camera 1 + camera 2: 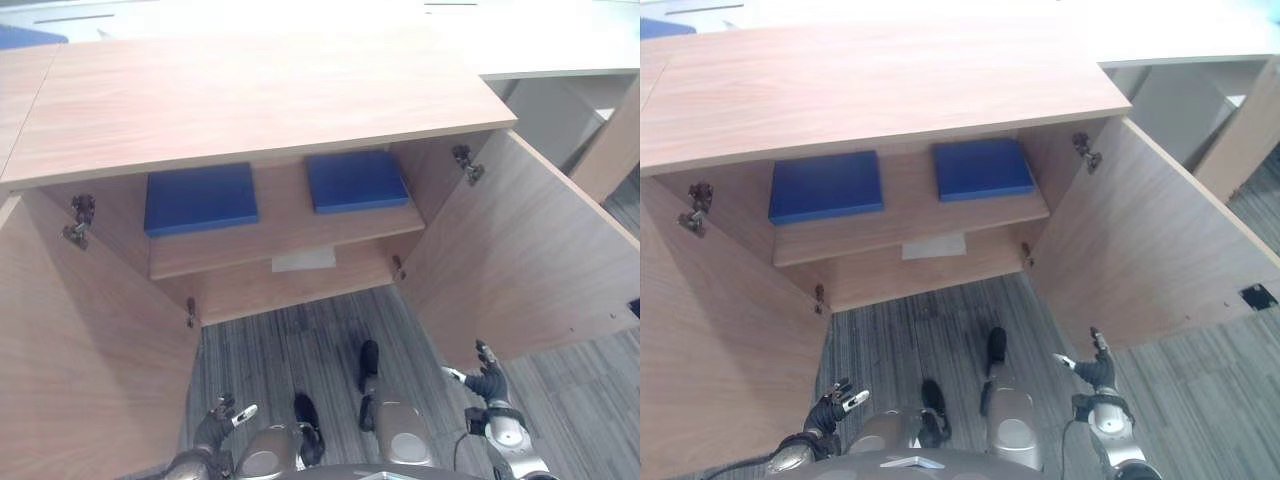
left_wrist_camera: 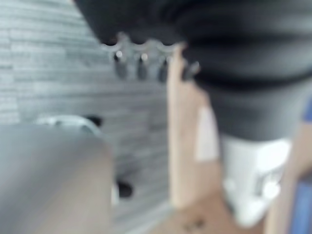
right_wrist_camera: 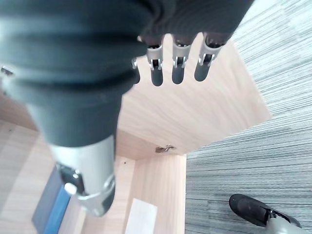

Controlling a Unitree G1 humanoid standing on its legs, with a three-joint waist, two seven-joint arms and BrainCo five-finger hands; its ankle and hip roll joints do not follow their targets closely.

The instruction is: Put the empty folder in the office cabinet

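Two blue folders (image 1: 200,198) (image 1: 355,180) lying flat side by side on the cabinet shelf (image 1: 285,235), doors swung wide. Well up and ahead of both hands, left hand (image 1: 222,415) and right hand (image 1: 487,378) hanging low by the doors, fingers relaxed and apart, holding nothing. Pretty much even on reach, left one under the left folder, right one off to the right of the right folder.

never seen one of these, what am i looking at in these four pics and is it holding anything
This is a two-legged humanoid robot standing in front of an open wooden cabinet. The two wide pictures come from cameras in its head, looking down. Both doors are swung open, and two blue folders lie flat, side by side, on the shelf inside. The other two pictures come from cameras on its wrists, looking along the hands. The left hand and right hand hang low by the doors, fingers relaxed, holding nothing. The floor is grey carpet.
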